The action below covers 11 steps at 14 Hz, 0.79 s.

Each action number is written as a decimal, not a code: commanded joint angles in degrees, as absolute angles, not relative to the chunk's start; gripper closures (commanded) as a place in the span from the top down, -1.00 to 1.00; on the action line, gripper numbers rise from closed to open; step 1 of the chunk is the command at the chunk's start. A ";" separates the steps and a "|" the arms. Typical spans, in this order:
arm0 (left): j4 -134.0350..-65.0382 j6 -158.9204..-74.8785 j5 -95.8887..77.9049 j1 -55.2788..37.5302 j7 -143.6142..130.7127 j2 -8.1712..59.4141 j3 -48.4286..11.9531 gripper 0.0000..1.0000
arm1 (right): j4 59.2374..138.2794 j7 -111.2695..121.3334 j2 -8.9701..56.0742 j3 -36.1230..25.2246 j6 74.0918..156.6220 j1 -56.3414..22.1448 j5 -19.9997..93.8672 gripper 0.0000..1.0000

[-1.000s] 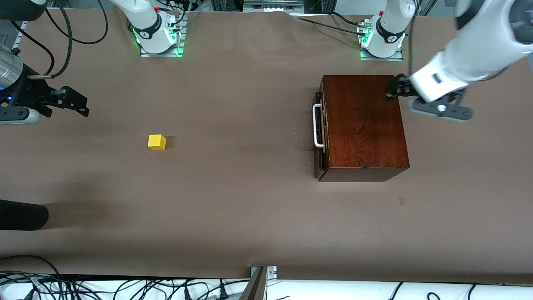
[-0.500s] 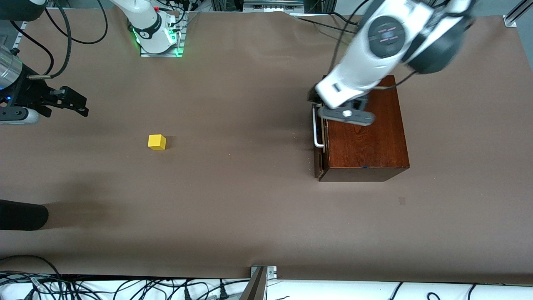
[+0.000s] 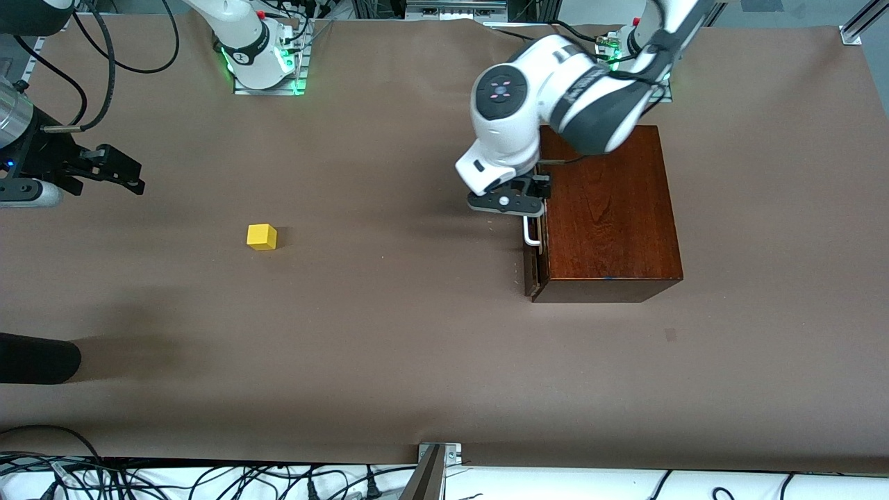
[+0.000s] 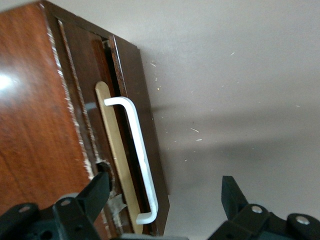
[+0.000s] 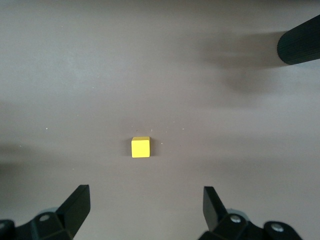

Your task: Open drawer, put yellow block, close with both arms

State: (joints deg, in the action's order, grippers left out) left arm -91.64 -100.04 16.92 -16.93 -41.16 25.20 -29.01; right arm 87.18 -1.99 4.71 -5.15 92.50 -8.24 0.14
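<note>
Wooden box point(image 3: 604, 215) taken as landmark, toward the left arm's end of the table. Drawer point(image 3: 533, 260) seated in box face turned toward the right arm's end, front sitting very slightly proud, not yet pulled. White bar handle point(image 4: 137, 155) fixed along drawer front; probably rigid, smooth, thin, so best taken across the bar near mid-length, one finger slipped into the gap between bar and front. Box likely heavy enough to stay put under a gentle pull, though glossy base might slide on the brown table cover point(image 3: 417, 347). Yellow block point(image 3: 261, 237) well apart from box, toward the right arm's end, roughly level with the handle from the front camera; likely light, stiff, flat-faced, best taken on two parallel sides. Left gripper point(image 3: 531, 198) over the handle's upper end, jaws spread wide, nothing held. Right gripper point(image 5: 145, 210) above bare cover farther from the front camera than the block, waiting, jaws spread wide, empty. No brand, label or legible writing found on box, drawer or block.
</note>
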 commanded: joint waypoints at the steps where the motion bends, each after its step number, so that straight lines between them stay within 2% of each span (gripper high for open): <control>1: -94.39 -100.11 21.00 -18.19 -45.51 26.27 -29.18 1.00 | 86.75 -1.49 4.66 -5.10 92.20 -7.82 1.05 1.00; 5: -95.18 -100.28 23.11 -19.51 -47.63 28.38 -29.18 1.00 | 86.75 -1.49 4.66 -5.19 92.20 -7.82 1.05 1.00; 11: -97.38 -105.29 27.51 -20.13 -52.82 31.37 -29.18 1.00 | 86.75 -1.41 4.75 -5.71 92.20 -7.74 1.05 1.00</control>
